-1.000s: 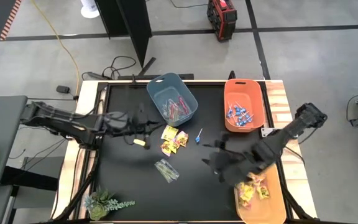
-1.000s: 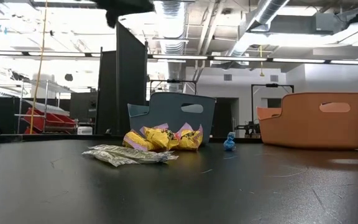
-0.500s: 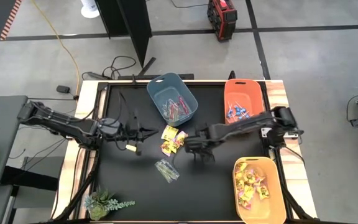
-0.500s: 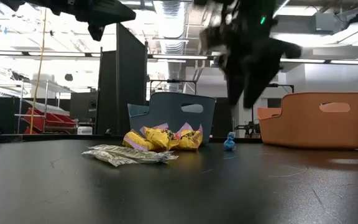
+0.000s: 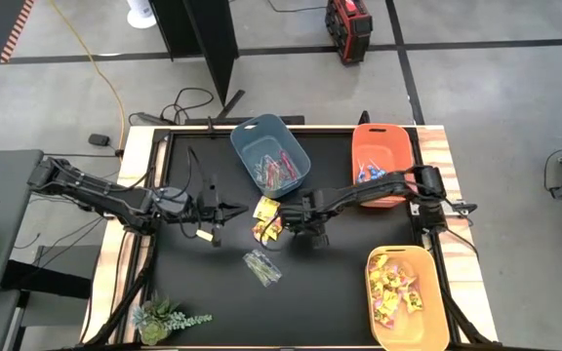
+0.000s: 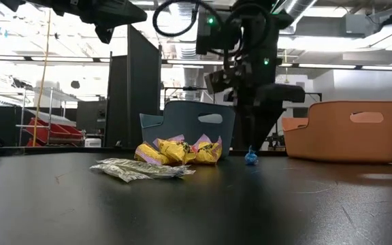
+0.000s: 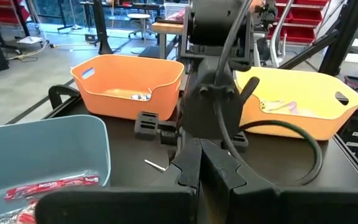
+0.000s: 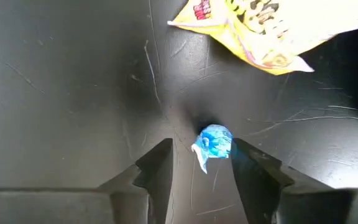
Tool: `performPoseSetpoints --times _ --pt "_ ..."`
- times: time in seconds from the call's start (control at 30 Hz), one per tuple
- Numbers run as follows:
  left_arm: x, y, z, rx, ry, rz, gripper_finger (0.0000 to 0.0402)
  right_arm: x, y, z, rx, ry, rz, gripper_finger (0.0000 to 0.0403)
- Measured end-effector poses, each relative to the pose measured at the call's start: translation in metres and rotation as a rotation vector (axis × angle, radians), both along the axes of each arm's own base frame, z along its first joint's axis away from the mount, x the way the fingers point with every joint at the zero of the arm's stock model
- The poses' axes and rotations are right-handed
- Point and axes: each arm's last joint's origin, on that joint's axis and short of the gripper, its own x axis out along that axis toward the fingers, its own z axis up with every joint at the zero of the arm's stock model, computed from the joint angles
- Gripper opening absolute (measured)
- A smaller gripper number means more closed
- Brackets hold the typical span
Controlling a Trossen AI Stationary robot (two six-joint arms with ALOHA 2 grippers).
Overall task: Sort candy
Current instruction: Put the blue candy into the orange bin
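The high view shows the right gripper (image 5: 310, 216) reaching over the middle of the black table (image 5: 193, 292), just beside the yellow packets (image 5: 266, 216). The lollipop it works at is hidden under the arm here. A clear-wrapped bundle (image 5: 260, 265) lies nearer the front edge. The left gripper (image 5: 224, 207) waits over the left half of the table, and its fingers are shut. Three bins stand around: a blue-grey bin (image 5: 269, 154) with pinkish sticks, an orange bin (image 5: 382, 164) with blue lollipops, and a yellow bin (image 5: 406, 297) (holding yellow packets).

The low view has the right gripper (image 6: 252, 143) hanging straight above the blue lollipop (image 6: 251, 158), which rests on the table just beside the yellow packets (image 6: 179, 151). The clear-wrapped bundle (image 6: 141, 169) lies in front of them.

The left wrist view looks across at the right arm (image 7: 213, 106), with the orange bin (image 7: 129, 84) and yellow bin (image 7: 297, 102) behind it.

The right wrist view shows the fingers (image 8: 157, 168) spread, one on each side of the blue lollipop (image 8: 214, 142), not yet touching it. One yellow packet (image 8: 269, 28) lies near.
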Motion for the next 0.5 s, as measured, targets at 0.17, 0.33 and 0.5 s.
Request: performPoseSetpoints --times 0.17,0.33,0.5 --pt "0.0 0.0 0.0 0.0 0.001 0.002 0.0002 0.002 -0.001 -0.012 -0.001 0.034 0.0 0.0171" --pt "0.0 0.0 0.0 0.001 0.005 0.003 0.0002 0.004 -0.001 -0.015 -0.011 0.028 -0.001 0.0161" --pt "0.0 0.0 -0.001 0.001 0.005 0.003 0.0002 0.005 -0.004 -0.014 -0.014 0.024 -0.007 0.0117"
